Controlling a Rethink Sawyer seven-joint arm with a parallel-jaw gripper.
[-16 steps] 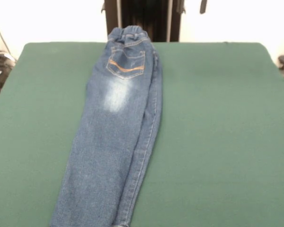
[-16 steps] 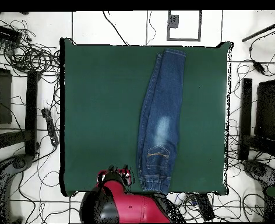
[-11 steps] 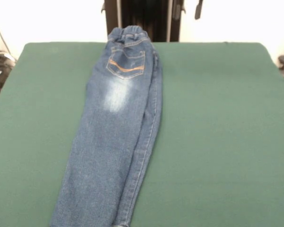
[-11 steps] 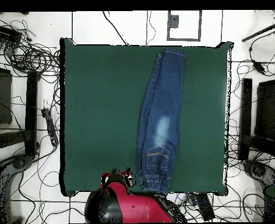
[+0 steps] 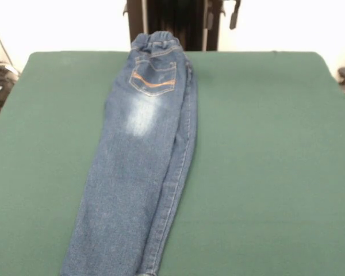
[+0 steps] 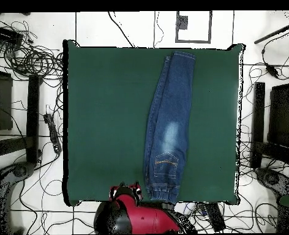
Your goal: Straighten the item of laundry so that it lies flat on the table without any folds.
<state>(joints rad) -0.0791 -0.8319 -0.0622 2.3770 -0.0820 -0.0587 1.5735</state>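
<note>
- Jeans (image 5: 141, 155), one pair, lie on the green table (image 5: 264, 149) folded lengthwise, one leg stacked on the other, so only a single pocket and one faded patch show.
- Their long axis runs straight away from the tool (image 5: 234, 14), waistband nearest it and at the table's edge, cuffs at the far edge.
- One tool is in view, drawn back off the table beside the waistband, touching nothing; whether it is wide or narrow I cannot tell.
- One red arm (image 6: 138, 214) sits at that same edge, just beside the waistband in the overhead view.
- Judgement: the fold is not yet opened; the waistband is the nearest place to take hold.
</note>
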